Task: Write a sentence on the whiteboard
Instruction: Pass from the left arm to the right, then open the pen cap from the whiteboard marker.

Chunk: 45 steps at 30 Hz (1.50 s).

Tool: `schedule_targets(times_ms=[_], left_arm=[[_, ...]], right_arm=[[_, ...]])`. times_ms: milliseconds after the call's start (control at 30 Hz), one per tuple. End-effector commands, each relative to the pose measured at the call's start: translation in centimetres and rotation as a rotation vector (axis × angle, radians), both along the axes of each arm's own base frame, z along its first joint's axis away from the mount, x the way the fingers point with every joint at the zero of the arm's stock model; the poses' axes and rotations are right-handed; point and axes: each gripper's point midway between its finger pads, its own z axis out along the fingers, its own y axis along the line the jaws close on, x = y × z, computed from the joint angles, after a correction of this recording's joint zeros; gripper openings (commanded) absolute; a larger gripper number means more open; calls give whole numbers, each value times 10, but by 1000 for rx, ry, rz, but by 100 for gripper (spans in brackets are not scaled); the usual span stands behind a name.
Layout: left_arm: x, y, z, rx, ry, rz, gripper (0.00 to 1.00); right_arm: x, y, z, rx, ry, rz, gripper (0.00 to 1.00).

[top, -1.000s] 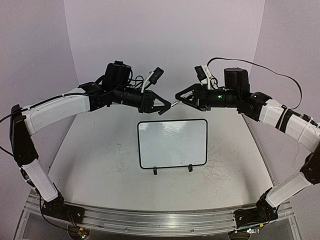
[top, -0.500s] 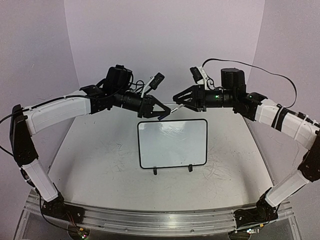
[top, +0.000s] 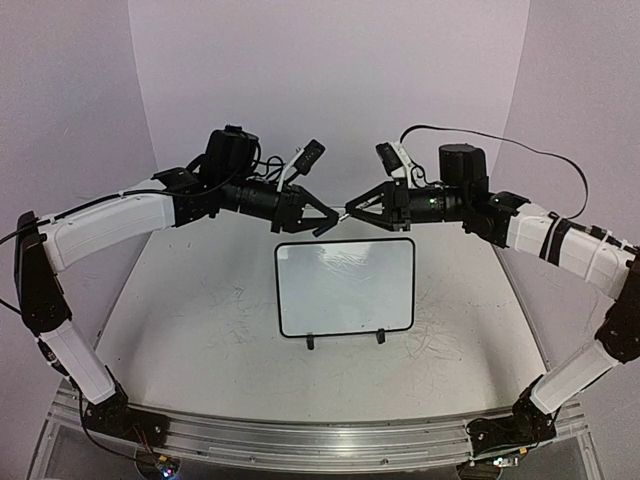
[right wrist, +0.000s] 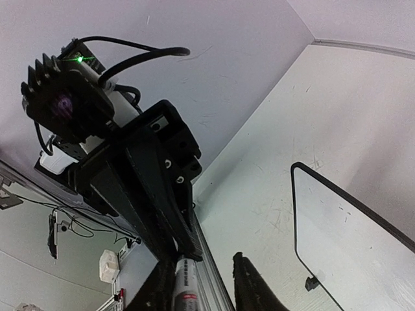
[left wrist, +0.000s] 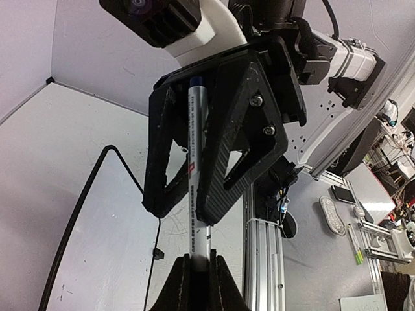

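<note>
- From above: the left claw (top: 325, 222) and the right claw (top: 352, 212) meet tip to tip in the air, over the far edge of the whiteboard (top: 345, 288). One pen (top: 340, 216) bridges them.
- The whiteboard lies on the table (top: 200, 300) midway between the arms. I can make out no writing on it (only faint smears).
- Counted here: one whiteboard with two little feet, one pen, two claws.
- Left wrist view: the left claw (left wrist: 199, 278) is clenched on the pen (left wrist: 196, 142). The barrel runs on between the right claw's fingers, dark end toward its palm.
- Right wrist view: the right claw (right wrist: 204, 285) stands released. One finger is against the pen (right wrist: 185, 288) and there is a gap at the other, so it is not yet pinching. The whiteboard (right wrist: 350, 240) shows below right.
- Step, as I judge it: readying the pen mid-air, either passing or uncapping it, I cannot tell which. Writing has not begun.
- Next, the right claw should pinch squarely while the left holds firm.
</note>
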Motion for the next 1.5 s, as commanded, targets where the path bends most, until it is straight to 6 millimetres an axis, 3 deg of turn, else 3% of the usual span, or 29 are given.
schedule_targets(times_ms=[0,167,300,533,600,900,1067,1467], left_arm=[[-9,5,26,-59,-52,-26,0],[-8,5,24,-54,-36,-17,0],[-3,6,24,-48,-26,23,1],[4,22,36,-52,-63,142,73],[5,27,36,-50,-71,167,82],[9,47,49,-166,-25,245,85],[-9,32,49,-209,57,80,70],[0,15,48,-227,98,35,65]], right_arm=[[4,2,16,36,-59,9,22],[5,3,27,51,-88,11,1],[10,-1,31,45,-133,-32,0],[14,-12,53,61,-195,-97,0],[14,-15,58,66,-198,-115,0],[13,-20,62,87,-162,-151,0],[8,-20,62,109,-148,-137,0],[-2,-17,64,139,-138,-74,0]])
